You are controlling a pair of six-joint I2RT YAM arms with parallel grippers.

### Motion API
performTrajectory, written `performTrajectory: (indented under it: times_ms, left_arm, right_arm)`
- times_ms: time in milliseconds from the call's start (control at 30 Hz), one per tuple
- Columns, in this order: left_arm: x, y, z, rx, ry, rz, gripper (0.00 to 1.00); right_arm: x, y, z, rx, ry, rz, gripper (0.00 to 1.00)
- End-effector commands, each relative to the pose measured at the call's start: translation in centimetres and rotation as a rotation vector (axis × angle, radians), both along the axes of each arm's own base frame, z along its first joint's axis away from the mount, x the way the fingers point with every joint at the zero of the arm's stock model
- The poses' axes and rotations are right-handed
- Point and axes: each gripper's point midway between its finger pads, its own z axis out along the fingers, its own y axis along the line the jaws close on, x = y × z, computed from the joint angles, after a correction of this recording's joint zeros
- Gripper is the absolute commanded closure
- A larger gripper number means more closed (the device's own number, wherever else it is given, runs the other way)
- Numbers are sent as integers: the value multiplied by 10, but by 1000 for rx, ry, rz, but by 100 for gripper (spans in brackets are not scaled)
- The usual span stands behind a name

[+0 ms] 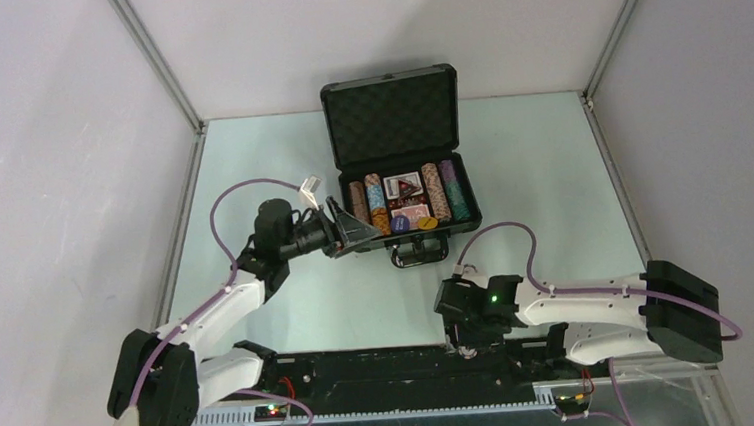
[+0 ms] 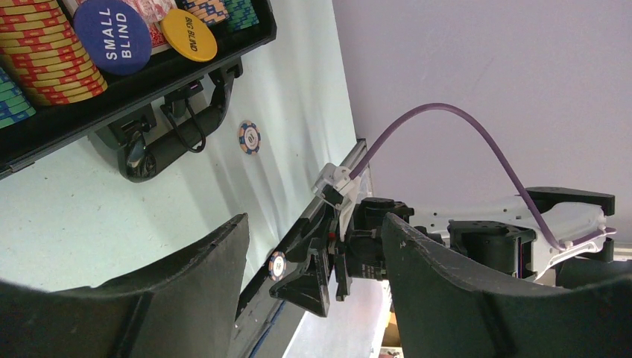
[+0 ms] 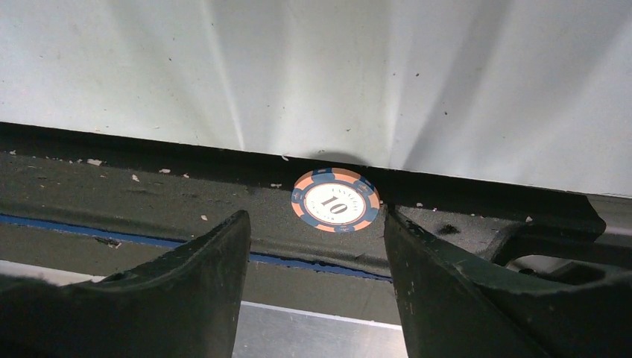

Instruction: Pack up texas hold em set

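Observation:
The black case of the texas hold em set stands open at the back, lid up, with rows of striped chips and card decks in its tray. A blue SMALL BLIND disc and a yellow BIG BLIND disc lie in it. My left gripper hovers open and empty by the case's front left corner. One loose chip lies on the table before the case handle. Another chip marked 10 lies on the black rail. My right gripper points down at it, open, its fingers astride and just short of it.
The black rail with the arm bases runs along the table's near edge, with a metal strip beyond it. Grey walls with metal frame posts enclose the pale green table. Purple cables loop off both arms.

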Motion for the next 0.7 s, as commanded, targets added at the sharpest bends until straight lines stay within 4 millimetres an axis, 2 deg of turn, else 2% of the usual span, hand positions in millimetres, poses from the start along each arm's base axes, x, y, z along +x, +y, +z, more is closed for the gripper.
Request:
performTrajectory:
  times_ms: [0,133,300,500,667]
  left_arm:
    - [2,-2,12,-9,-55,-26,29]
    - [2,-2,11,-7,-55,-24,30]
    - [3,-2,10,-6,-51,-25,30]
    - [3,-2,11,-7,-50,-23,29]
    - [3,-2,12,-8,-52,-22,29]
  right_arm:
    - [7,-2,-14,-29,-36,-15,33]
    - [7,-8,-17,-60,-40,-17,38]
    - [11,-12,-14,-73,-61,-19,39]
    - [16,-11,-6,-91,-95,1,31]
    - [19,-12,-2,-115,-114,14,30]
